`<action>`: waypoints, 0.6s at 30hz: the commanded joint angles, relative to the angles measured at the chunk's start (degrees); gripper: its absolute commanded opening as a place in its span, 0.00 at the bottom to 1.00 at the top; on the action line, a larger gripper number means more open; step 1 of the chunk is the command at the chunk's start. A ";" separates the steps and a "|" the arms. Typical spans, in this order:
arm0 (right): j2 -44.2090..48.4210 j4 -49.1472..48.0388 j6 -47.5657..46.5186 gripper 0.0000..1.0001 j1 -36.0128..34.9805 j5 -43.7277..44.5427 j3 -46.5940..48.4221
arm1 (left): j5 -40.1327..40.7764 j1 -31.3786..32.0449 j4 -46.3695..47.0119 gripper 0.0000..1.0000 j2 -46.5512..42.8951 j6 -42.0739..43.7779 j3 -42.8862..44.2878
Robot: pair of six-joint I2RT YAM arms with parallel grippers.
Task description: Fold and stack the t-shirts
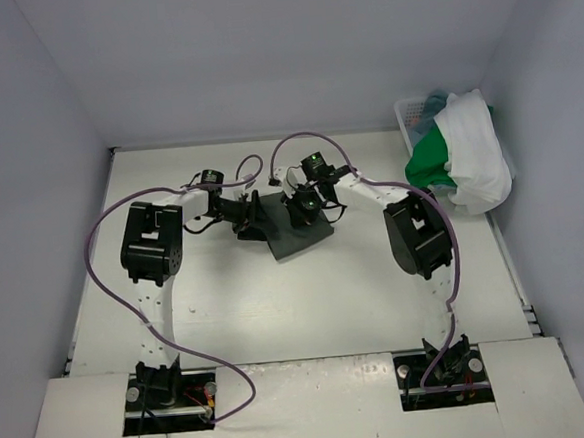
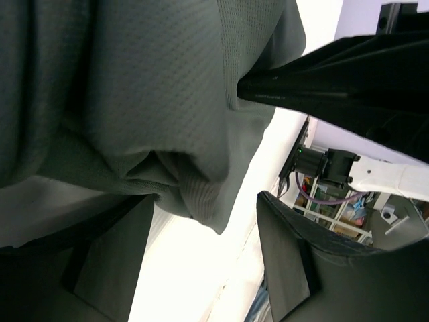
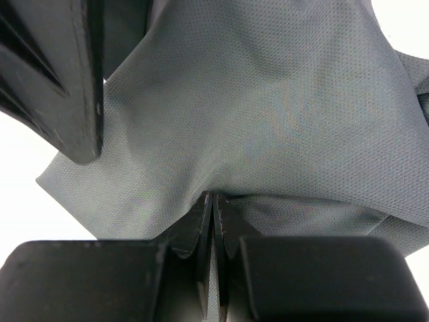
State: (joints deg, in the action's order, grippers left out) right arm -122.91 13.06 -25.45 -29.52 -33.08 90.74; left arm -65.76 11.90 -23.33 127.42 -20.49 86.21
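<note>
A dark grey-green t-shirt (image 1: 301, 236) lies bunched on the table's middle between both arms. My right gripper (image 1: 306, 214) is down on its middle. In the right wrist view its jaws (image 3: 213, 197) are shut on a pinch of that cloth (image 3: 268, 100). My left gripper (image 1: 249, 215) is at the shirt's left edge. Seen from the left wrist, its fingers (image 2: 114, 261) stand wide open, and a loose fold of the shirt (image 2: 154, 87) hangs between them without being clamped.
A white lattice basket (image 1: 409, 117) stands at the back right corner. A white t-shirt (image 1: 476, 156) and a bright green one (image 1: 429, 165) spill over it, with a bit of teal cloth (image 1: 436, 101) behind. Grey walls close in on three sides.
</note>
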 commanded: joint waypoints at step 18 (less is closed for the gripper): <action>-3.47 -5.76 10.94 0.00 3.67 15.76 3.13 | 27.61 -7.33 -0.57 0.60 -1.30 1.16 0.97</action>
State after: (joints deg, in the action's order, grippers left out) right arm -125.54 9.23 -18.26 -28.27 -24.14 92.38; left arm -50.28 6.28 -22.76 123.00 -22.57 86.28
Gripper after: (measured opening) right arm 0.001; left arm 0.591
